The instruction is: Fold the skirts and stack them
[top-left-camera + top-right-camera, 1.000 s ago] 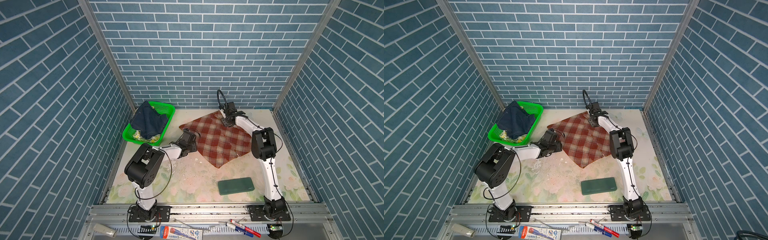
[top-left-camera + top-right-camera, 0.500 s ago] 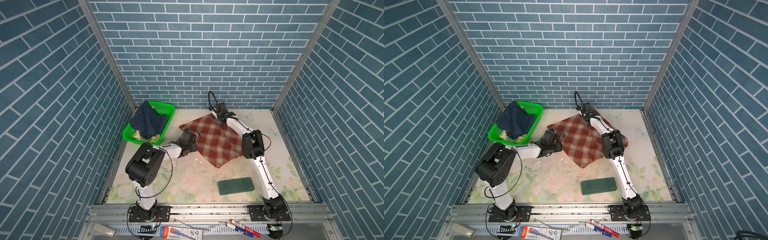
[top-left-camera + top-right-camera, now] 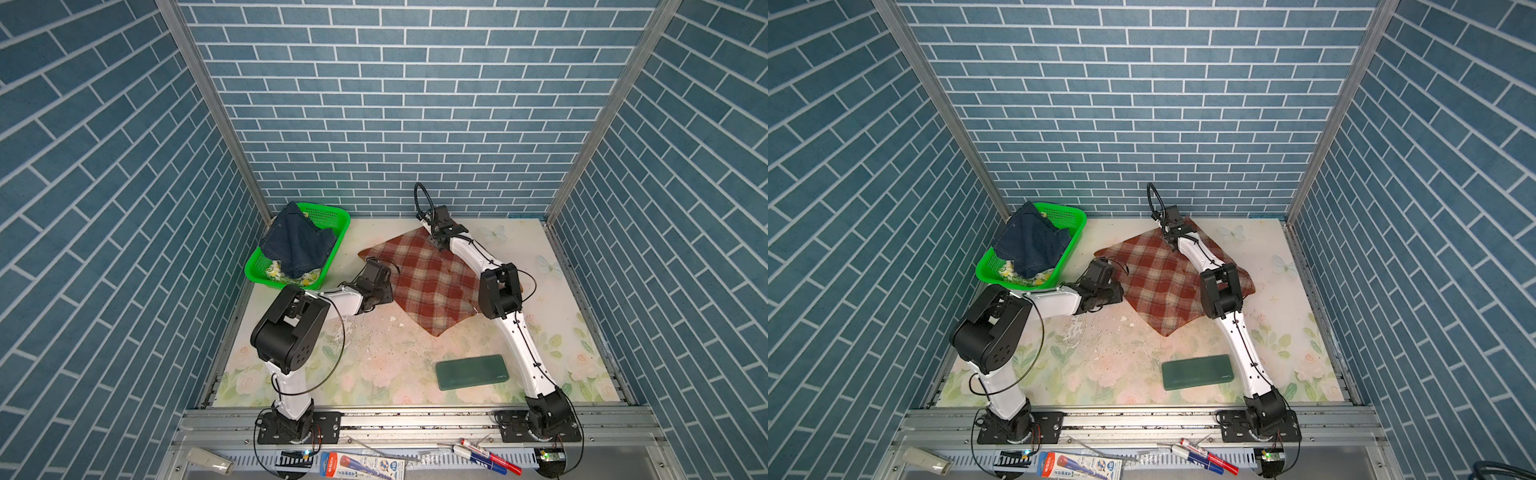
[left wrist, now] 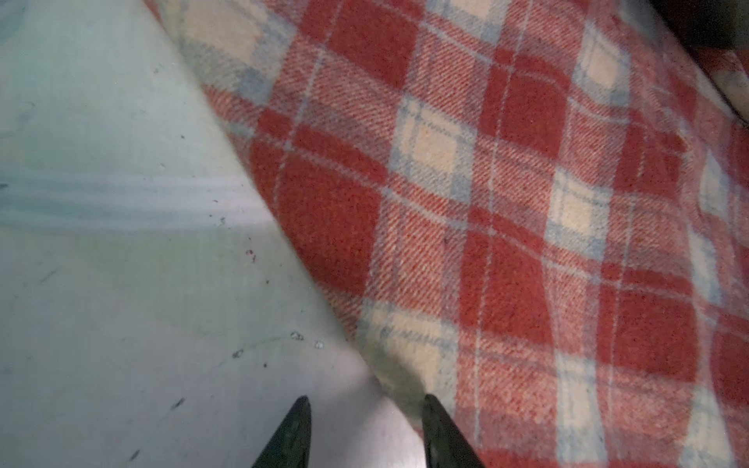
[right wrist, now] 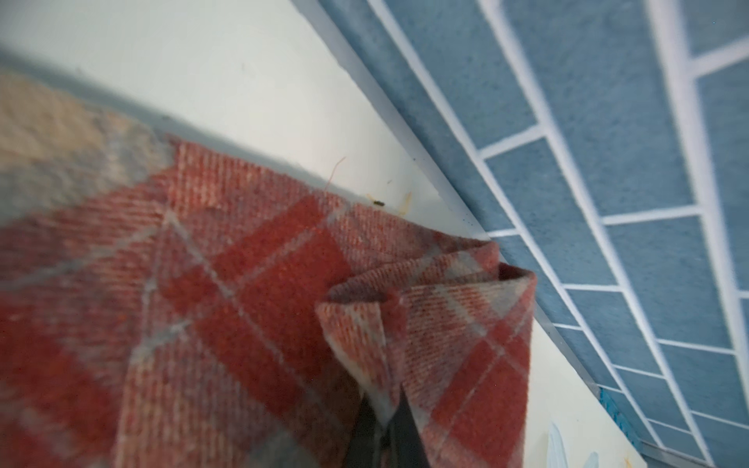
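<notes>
The plaid skirt lies spread on the far middle of the table, between the two arms. The right gripper is pinched tight on the skirt's far corner by the back wall, and the cloth bunches into a small fold there. The left gripper sits low at the skirt's left edge with its fingers apart, one over bare table and one over cloth. Whether it touches the cloth is hard to tell. The denim skirt is heaped in the green basket over the lemon-print skirt.
</notes>
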